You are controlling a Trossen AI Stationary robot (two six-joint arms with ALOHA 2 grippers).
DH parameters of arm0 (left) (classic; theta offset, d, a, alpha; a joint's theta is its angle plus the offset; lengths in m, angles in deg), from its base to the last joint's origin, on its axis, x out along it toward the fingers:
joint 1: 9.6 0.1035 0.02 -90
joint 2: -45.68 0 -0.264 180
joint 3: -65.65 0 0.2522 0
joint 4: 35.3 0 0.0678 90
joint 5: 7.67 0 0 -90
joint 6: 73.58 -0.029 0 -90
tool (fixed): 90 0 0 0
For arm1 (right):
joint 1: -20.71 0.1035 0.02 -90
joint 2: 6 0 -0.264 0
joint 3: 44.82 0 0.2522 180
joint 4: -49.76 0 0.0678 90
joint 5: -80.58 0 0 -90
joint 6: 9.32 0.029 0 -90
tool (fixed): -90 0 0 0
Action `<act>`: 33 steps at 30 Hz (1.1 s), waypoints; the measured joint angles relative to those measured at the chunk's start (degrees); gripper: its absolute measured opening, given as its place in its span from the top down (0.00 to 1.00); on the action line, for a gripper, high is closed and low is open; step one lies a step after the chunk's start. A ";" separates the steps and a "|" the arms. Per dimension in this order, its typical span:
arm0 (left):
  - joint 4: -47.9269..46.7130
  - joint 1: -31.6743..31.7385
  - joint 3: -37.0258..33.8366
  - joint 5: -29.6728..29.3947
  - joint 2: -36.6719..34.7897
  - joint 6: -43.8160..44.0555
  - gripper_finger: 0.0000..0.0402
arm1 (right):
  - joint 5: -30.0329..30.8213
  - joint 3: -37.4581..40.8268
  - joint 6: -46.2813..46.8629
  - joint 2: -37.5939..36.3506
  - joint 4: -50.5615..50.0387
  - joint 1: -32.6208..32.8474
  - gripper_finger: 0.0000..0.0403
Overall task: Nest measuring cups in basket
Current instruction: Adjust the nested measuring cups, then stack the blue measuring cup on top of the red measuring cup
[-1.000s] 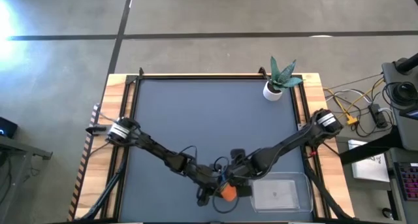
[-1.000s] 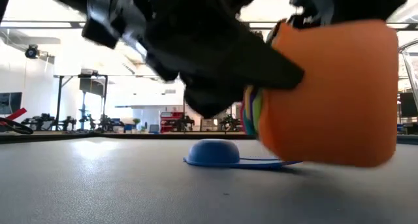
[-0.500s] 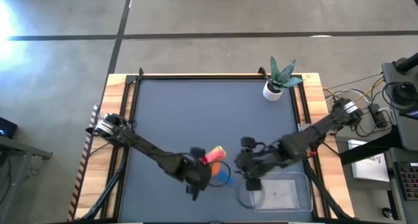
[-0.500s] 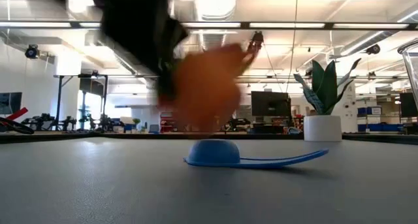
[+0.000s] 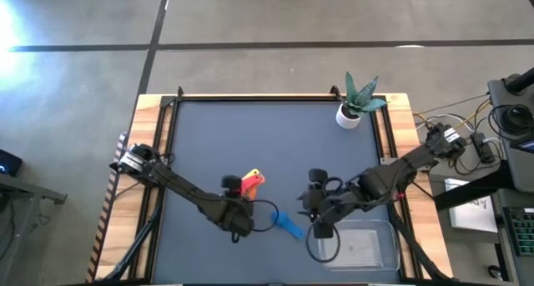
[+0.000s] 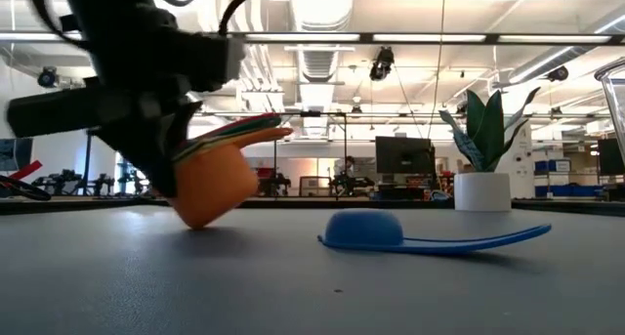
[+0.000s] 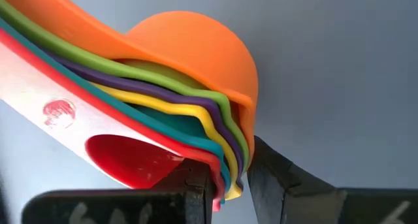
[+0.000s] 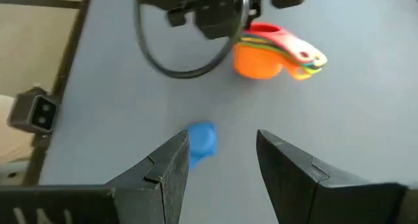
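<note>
My left gripper (image 5: 240,196) is shut on a nested stack of measuring cups (image 5: 250,183), orange outermost, then green, purple, yellow, teal and red, left of the table's middle. The stack is tilted in the low view (image 6: 210,184). A blue cup (image 5: 286,225) lies upside down on the table on its rim, its handle toward the basket. My right gripper (image 8: 222,165) is open and empty, just right of the blue cup (image 8: 201,140), at the left end of the clear basket (image 5: 380,229). My left gripper pinches the stacked rims (image 7: 230,175) on the side away from the handles. One finger (image 7: 196,188) is inside the red cup and the other (image 7: 277,181) is outside the orange cup. The stack is tilted, handles raised; whether its orange bottom (image 6: 200,218) touches the table, I cannot tell.
A small white plant pot (image 5: 349,115) stands at the far right corner. The basket sits at the near right, by the front edge. Open table surface lies across the far half and left side.
My left gripper has carried the stack from near the front edge toward the table's left and far side, tipping it. My right gripper has risen, staying near the basket's left end. The blue cup has shifted slightly rightward in the low view.
</note>
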 joint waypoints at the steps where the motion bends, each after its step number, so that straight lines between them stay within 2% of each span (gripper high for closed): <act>1: -1.51 -0.05 0.00 0.18 -0.05 -0.82 0.88 | -0.02 0.00 -0.11 0.04 0.09 -0.02 0.59; 6: -9.51 -0.03 3.27 2.64 0.13 -3.47 0.88 | 0.09 0.01 -0.15 0.04 0.14 -0.12 0.59; 14: -7.97 -0.03 6.05 6.82 0.36 -7.96 0.88 | 0.18 0.11 0.12 0.04 0.07 -0.09 0.59; 16: -7.81 -0.03 6.01 6.67 0.52 -7.44 0.80 | 0.26 0.11 0.15 0.04 0.12 -0.13 0.59; 21: -7.30 -0.03 5.94 6.28 0.59 -6.48 0.53 | 0.19 0.22 0.31 0.04 0.06 -0.09 0.59; 24: -7.24 -0.03 6.62 6.27 0.59 -5.94 0.42 | 0.20 0.28 0.36 0.06 0.02 -0.11 0.59; 28: -7.78 -0.12 8.36 6.24 0.52 -5.59 0.35 | 0.21 0.39 0.47 0.08 0.03 -0.11 0.59; 33: -9.58 -0.67 11.55 4.71 -0.59 -4.50 0.36 | 0.21 0.73 0.51 0.08 0.02 -0.11 0.59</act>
